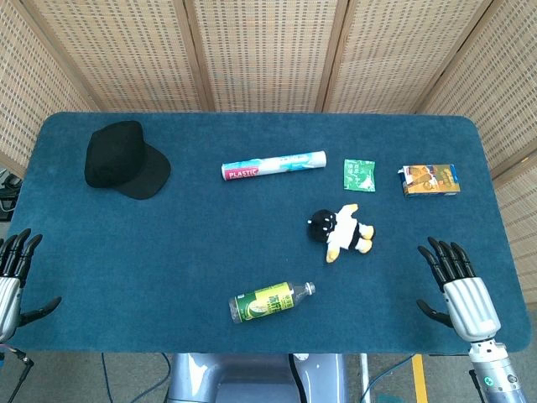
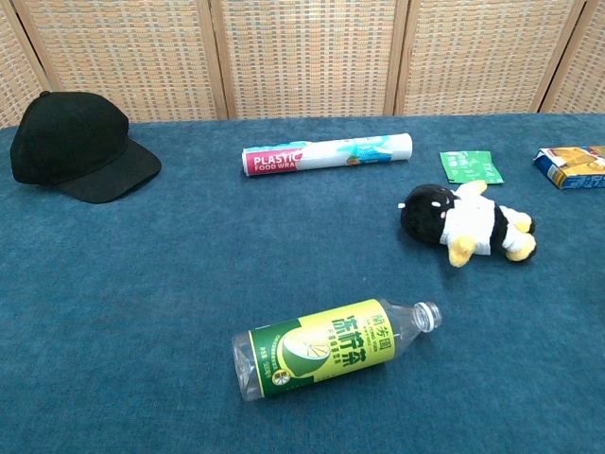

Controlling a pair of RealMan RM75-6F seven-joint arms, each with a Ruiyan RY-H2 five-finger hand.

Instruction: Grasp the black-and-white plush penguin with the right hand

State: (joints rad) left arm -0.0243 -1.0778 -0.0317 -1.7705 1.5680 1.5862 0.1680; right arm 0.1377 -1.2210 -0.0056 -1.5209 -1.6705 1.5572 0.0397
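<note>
The black-and-white plush penguin lies on its side right of the table's middle, black head to the left, yellow feet to the right. My right hand rests near the front right edge of the table, fingers spread and empty, well to the right of and nearer than the penguin. At the front left corner my left hand is spread and holds nothing. Neither hand shows in the chest view.
A black cap sits at the back left. A plastic-wrap roll, a green packet and an orange box lie along the back. A green-labelled bottle lies in front. The blue table cloth covers the table.
</note>
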